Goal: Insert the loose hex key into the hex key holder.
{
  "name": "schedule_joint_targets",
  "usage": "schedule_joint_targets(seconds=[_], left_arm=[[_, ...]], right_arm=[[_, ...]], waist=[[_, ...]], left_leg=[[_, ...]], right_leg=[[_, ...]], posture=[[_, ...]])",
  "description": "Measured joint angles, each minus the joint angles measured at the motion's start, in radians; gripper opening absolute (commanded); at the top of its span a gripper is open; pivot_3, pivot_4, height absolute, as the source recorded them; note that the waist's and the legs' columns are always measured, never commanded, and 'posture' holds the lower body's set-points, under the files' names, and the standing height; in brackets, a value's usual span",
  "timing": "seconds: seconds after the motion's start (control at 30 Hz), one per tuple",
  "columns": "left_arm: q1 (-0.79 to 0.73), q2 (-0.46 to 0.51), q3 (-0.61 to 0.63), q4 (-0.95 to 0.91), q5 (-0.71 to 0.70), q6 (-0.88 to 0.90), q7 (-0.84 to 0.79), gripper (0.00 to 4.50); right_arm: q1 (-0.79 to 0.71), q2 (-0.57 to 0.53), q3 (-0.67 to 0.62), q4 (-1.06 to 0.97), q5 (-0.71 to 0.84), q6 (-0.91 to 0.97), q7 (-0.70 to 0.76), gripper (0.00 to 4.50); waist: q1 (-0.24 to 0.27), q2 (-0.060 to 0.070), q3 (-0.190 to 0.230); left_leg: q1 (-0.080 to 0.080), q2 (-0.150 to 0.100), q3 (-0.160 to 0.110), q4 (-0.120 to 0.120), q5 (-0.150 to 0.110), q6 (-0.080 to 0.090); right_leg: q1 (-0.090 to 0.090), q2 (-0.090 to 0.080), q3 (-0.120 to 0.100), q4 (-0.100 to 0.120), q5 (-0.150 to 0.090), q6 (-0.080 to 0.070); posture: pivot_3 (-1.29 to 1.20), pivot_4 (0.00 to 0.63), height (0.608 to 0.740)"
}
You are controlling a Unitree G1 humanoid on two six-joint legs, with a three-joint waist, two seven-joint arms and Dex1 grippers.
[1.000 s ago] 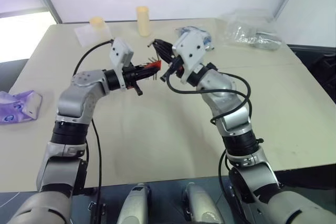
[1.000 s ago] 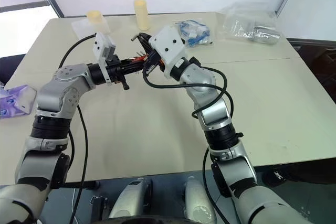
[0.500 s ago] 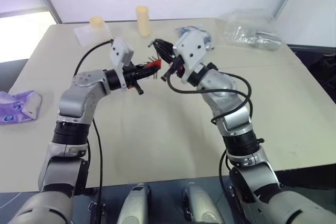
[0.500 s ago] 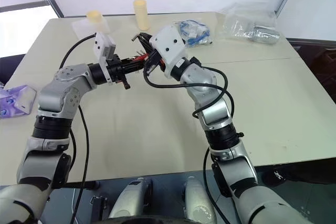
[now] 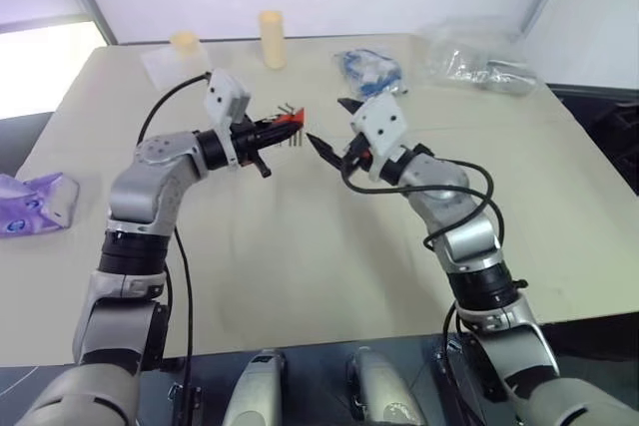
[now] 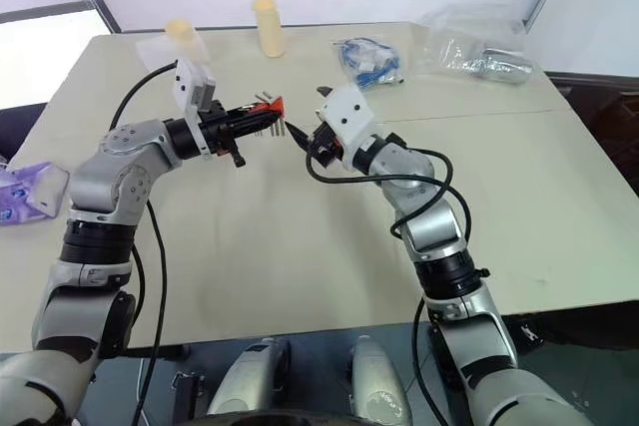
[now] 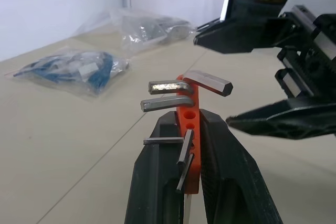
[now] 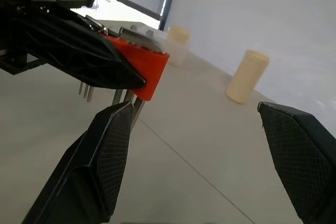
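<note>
Risk of a half-seated key slipping from hex key holder (image 7: 189, 129) clamped in left gripper (image 5: 268, 135), just beside wide-open, empty right gripper (image 5: 329, 127), if jolted.

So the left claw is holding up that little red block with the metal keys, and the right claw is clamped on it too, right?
Not quite. The left gripper does hold the hex key holder, but the right gripper is open and apart from it, gripping nothing; the right wrist view shows its fingers spread wide.
</note>
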Motion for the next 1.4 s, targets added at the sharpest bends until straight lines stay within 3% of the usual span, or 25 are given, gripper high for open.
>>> schedule_joint_targets(seconds=[0.3, 0.57, 0.87, 1.3, 1.4], left_arm=[[0.023, -0.078, 0.001, -0.020, -0.088, 0.181, 0.048, 0.00], [0.083, -0.220, -0.060, -0.033, -0.132, 0.332, 0.110, 0.00], [0.079, -0.385, -0.086, 0.026, -0.194, 0.427, 0.136, 0.00], [0.039, -0.446, -0.128, 0.277, -0.063, 0.371, 0.218, 0.00], [0.034, -0.446, -0.124, 0.299, -0.053, 0.370, 0.229, 1.33]], right_arm=[[0.081, -0.171, -0.106, -0.084, 0.019, 0.055, 0.036, 3.89], [0.129, -0.361, -0.263, -0.219, 0.057, 0.155, 0.073, 3.89], [0.229, -0.367, -0.275, -0.361, 0.074, 0.243, 0.034, 3.89], [0.254, -0.359, -0.269, -0.414, 0.074, 0.278, -0.020, 3.89], [0.254, -0.359, -0.266, -0.414, 0.074, 0.277, -0.025, 3.93]], waist=[[0.012, 0.000, 0.000], [0.026, 0.000, 0.000], [0.027, 0.000, 0.000], [0.030, 0.000, 0.000], [0.028, 0.000, 0.000]], left_leg=[[0.000, -0.001, 0.000, 0.001, 0.000, 0.000], [0.000, 0.000, 0.000, 0.000, 0.000, 0.000], [0.001, -0.001, 0.000, 0.001, 0.000, 0.000], [0.001, -0.003, 0.000, 0.002, 0.000, 0.000], [0.002, -0.002, 0.000, 0.001, 0.000, 0.000]], right_leg=[[0.001, -0.001, 0.000, -0.001, 0.000, 0.000], [0.001, 0.000, 0.000, -0.001, 0.000, 0.000], [0.002, 0.000, 0.000, -0.001, 0.000, 0.000], [0.003, 0.000, 0.000, -0.001, 0.000, 0.000], [0.004, 0.000, 0.000, -0.001, 0.000, 0.000]], posture=[[0.00, 0.150, 0.740], [0.00, 0.150, 0.740], [0.00, 0.150, 0.740], [0.00, 0.150, 0.740], [0.00, 0.150, 0.740]])
